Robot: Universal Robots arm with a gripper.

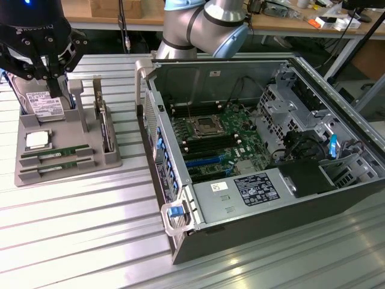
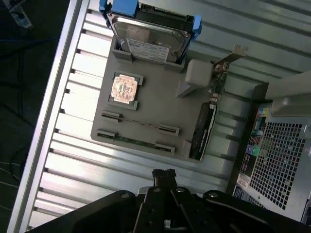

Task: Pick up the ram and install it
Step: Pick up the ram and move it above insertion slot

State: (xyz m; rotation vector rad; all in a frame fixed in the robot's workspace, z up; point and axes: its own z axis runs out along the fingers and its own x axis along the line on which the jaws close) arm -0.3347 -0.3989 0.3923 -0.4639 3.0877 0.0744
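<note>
At the exterior view's upper left, the closed, empty gripper [image 1: 55, 91] hangs over the tray [image 1: 66, 174] holding two ram sticks [image 1: 54, 155] edge-up, seemingly for pinching.

The gripper [image 1: 53, 84] hangs pointing down above the far end of the grey parts tray [image 1: 75, 135], fingers pressed together and empty, with the arm [image 1: 207, 24] bent beyond the tray's far corner.

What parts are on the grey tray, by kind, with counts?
RAM sticks: 2
CPU: 1
Hard drive: 1
Expansion card: 1
Total: 5
</note>
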